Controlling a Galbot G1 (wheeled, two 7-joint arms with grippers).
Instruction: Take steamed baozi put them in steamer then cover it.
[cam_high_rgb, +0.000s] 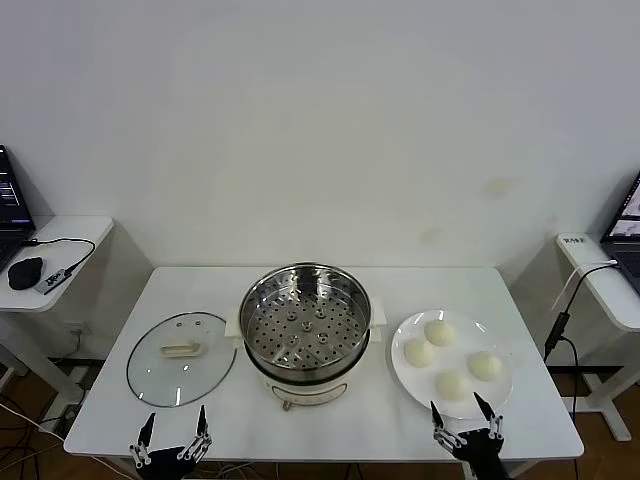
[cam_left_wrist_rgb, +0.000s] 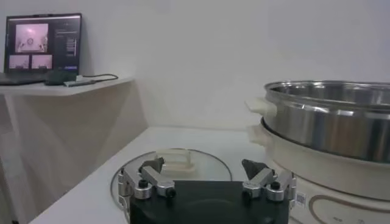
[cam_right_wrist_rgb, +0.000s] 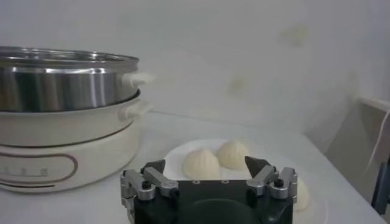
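Note:
The steamer (cam_high_rgb: 305, 325), a shiny steel pot with a perforated tray on a white base, stands uncovered at the table's middle. Its cover (cam_high_rgb: 181, 357), a glass lid with a cream bar handle, lies flat to its left. Several steamed baozi (cam_high_rgb: 439, 331) rest on a white plate (cam_high_rgb: 455, 356) to its right. My left gripper (cam_high_rgb: 175, 415) hovers open at the front edge, just short of the lid (cam_left_wrist_rgb: 183, 161). My right gripper (cam_high_rgb: 456, 403) is open too, at the plate's near rim, with two baozi (cam_right_wrist_rgb: 201, 163) straight ahead of it. Neither gripper (cam_left_wrist_rgb: 207, 167) (cam_right_wrist_rgb: 206, 165) holds anything.
A side table at the left carries a laptop (cam_high_rgb: 8, 205), a mouse (cam_high_rgb: 24, 272) and a cable. A shelf at the right (cam_high_rgb: 600, 280) holds another laptop and a hanging cable. A white wall runs behind the table. The steamer's side handles (cam_right_wrist_rgb: 137, 78) stick out.

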